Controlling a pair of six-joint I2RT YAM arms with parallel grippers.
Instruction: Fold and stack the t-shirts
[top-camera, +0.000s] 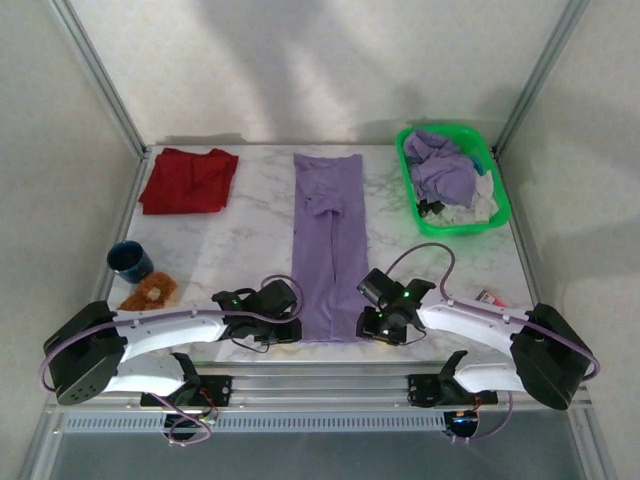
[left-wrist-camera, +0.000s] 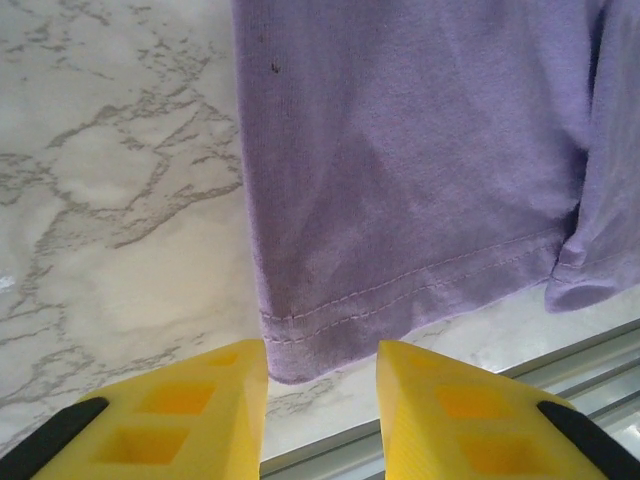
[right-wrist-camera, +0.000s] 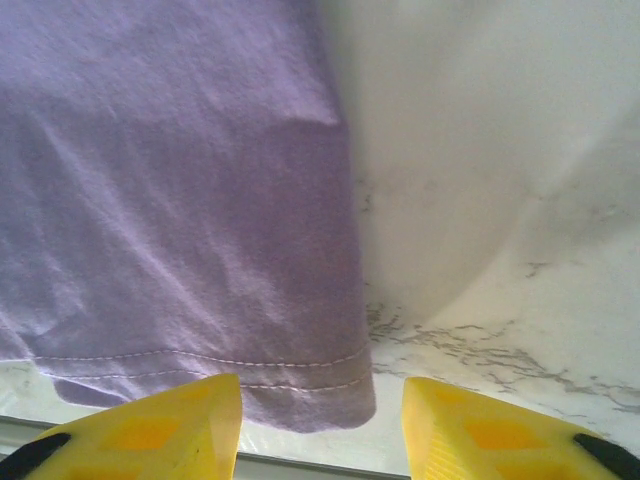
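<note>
One lavender t-shirt (top-camera: 326, 245), folded into a long strip, lies down the middle of the marble bench (top-camera: 230, 235). The left end effector (left-wrist-camera: 322, 400) and right end effector (right-wrist-camera: 322, 420) each straddle a near hem corner, fingers apart, nothing clamped. Both should pinch all layers evenly (hem stitching included) before lifting together. One dark red t-shirt (top-camera: 188, 180) lies far left; one green basket (top-camera: 452, 228) holds a heap, uncountable.

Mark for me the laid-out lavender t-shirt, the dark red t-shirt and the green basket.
lavender t-shirt (top-camera: 325, 240), top external view, middle of the long strip of cloth.
dark red t-shirt (top-camera: 188, 180), top external view, centre of the cloth.
green basket (top-camera: 462, 228), top external view, its near rim.
</note>
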